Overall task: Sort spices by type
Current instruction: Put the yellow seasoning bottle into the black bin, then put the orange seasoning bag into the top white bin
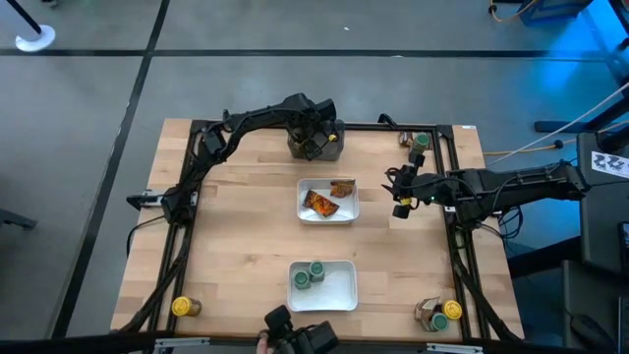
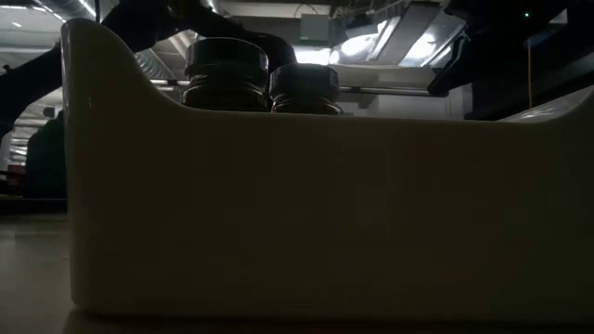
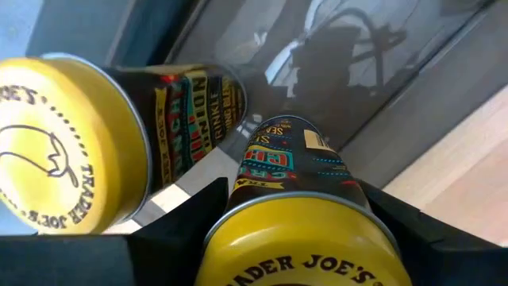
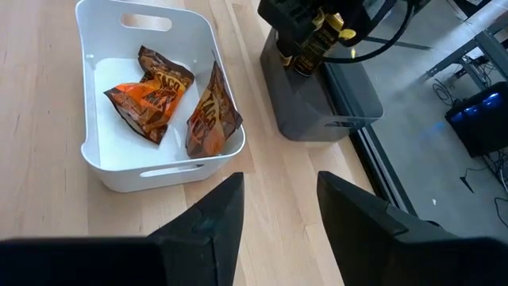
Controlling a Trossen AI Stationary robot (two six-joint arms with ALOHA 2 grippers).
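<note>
Two yellow-lidded jars [image 3: 63,151] are seen at the grey bin [image 1: 316,146] on the table's far edge, one [image 3: 298,230] held between the fingers of the left gripper [image 1: 316,138], apparently for setting beside the other. Sachets [image 1: 324,200] are gathered in the middle tray [image 1: 350,211], green-lidded jars [image 1: 310,273] in the near tray [image 1: 344,290]. The right gripper [image 4: 278,210] is held empty, fingers parted, near the middle tray. Other jars [image 1: 182,308] are left at the table's corners.

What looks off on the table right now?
One sachet stands propped against the wall of the middle tray instead of lying flat like the other sachet. Jars remain unsorted at the corners: a yellow jar, a green jar, and a pair. Nothing looks spilled or broken.
</note>
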